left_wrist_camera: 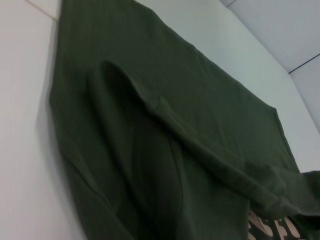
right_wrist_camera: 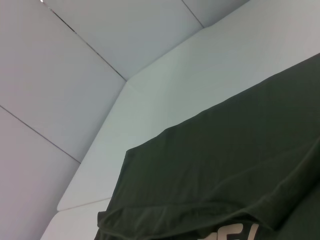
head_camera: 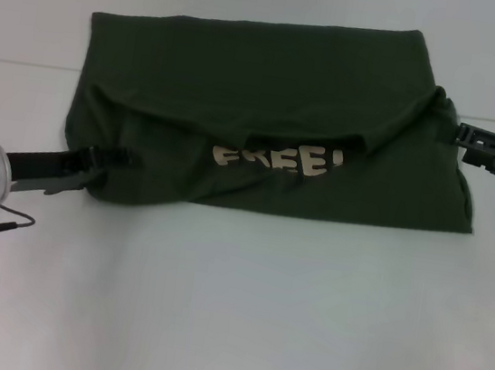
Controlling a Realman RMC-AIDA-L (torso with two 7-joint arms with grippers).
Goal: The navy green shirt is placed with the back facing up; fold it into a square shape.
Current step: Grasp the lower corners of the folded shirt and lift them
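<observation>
Head view: tools point(head_camera: 108, 167) point(head_camera: 452, 125) gripping shirt point(head_camera: 271, 79)

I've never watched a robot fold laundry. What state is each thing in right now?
navy green shirt: partly folded, a flap doubled over so the pale lettering shows.
left gripper: at the shirt's left edge, against the fabric.
right gripper: at the shirt's right edge.
table: white, shirt lying on it.

Shirt lettering: pale cream block letters on the navy green shirt point(head_camera: 267, 105) read "FREE" in the head view, with a further stroke cut off by the folded-over fabric edge.
Wrist views: only letter fragments showed, unreadable.
</observation>
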